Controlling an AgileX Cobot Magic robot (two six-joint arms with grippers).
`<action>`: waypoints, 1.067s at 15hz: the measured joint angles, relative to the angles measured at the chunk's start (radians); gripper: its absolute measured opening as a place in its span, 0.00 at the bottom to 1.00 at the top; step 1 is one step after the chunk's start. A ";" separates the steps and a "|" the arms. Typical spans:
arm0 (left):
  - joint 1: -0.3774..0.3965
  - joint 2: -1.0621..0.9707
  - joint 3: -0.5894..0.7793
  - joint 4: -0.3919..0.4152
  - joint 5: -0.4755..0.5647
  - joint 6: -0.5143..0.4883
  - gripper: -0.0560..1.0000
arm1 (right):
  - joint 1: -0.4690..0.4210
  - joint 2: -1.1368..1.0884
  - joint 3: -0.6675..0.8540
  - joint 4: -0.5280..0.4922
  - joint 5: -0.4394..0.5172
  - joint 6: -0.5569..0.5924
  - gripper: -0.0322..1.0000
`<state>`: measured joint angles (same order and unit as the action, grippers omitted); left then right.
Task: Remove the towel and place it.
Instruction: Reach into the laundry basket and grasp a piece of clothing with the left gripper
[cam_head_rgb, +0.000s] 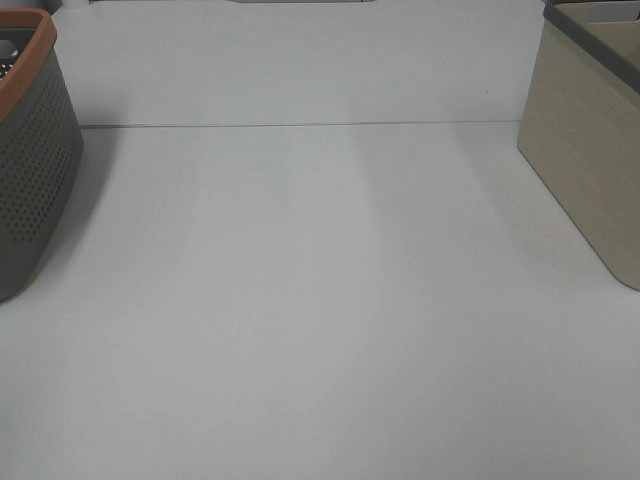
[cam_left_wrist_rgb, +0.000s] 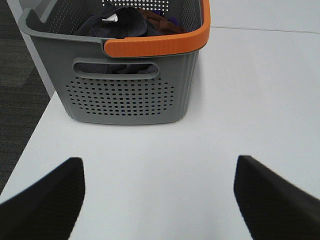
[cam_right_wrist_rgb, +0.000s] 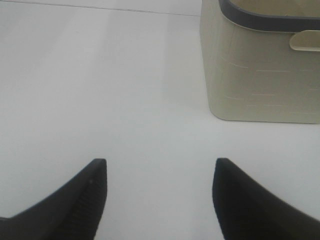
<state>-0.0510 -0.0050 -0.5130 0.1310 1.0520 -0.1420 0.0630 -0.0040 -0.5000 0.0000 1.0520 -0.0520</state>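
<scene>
The dark charcoal towel (cam_left_wrist_rgb: 117, 24) with a small white label lies bunched inside the grey perforated basket (cam_left_wrist_rgb: 125, 95) with an orange rim, on top of other clothes. The basket also shows at the left edge of the exterior high view (cam_head_rgb: 30, 150). My left gripper (cam_left_wrist_rgb: 159, 197) is open and empty above the table, a short way in front of the basket. My right gripper (cam_right_wrist_rgb: 160, 195) is open and empty above the table, near the beige basket (cam_right_wrist_rgb: 260, 75). Neither gripper shows in the exterior high view.
The beige basket with a dark rim stands at the right edge of the exterior high view (cam_head_rgb: 590, 150). A brown garment (cam_left_wrist_rgb: 160, 21) lies in the grey basket beside the towel. The white table (cam_head_rgb: 320, 300) spans between the baskets. The table's edge and dark floor (cam_left_wrist_rgb: 20, 100) lie beside the grey basket.
</scene>
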 joint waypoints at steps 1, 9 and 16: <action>0.000 0.000 0.000 0.000 0.000 0.000 0.77 | 0.000 0.000 0.000 0.006 0.000 0.000 0.63; 0.000 0.000 0.000 -0.001 0.000 0.000 0.77 | 0.000 0.000 0.000 0.006 0.000 0.000 0.63; 0.000 0.000 0.000 -0.001 0.000 0.000 0.77 | 0.000 0.000 0.000 0.006 0.000 0.000 0.63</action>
<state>-0.0510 -0.0050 -0.5130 0.1300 1.0520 -0.1420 0.0630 -0.0040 -0.5000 0.0060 1.0520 -0.0520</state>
